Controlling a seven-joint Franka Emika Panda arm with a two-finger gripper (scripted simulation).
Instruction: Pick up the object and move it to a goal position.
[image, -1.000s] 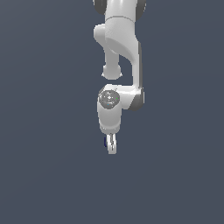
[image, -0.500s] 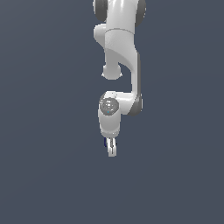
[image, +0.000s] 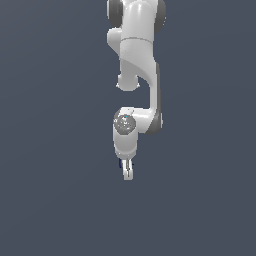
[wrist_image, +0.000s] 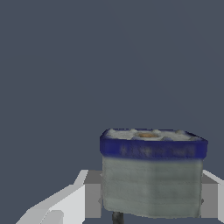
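In the wrist view the object (wrist_image: 151, 175) is a greyish block with a dark blue top band and a small orange mark on top. It sits between my two fingers (wrist_image: 89, 199), and its sides touch both. My gripper (wrist_image: 151, 201) is shut on it. In the exterior view the gripper (image: 128, 173) hangs straight down from the white arm. Only a small dark blue speck of the object (image: 121, 163) shows beside the fingers. No goal marker is in view.
The white Panda arm (image: 137, 60) comes down from the upper middle of the exterior view. A plain dark grey surface (image: 50, 200) fills everything around it.
The wrist and gripper have moved slightly lower in the exterior view over the last second, mostly in the first half. The fingers look unchanged.
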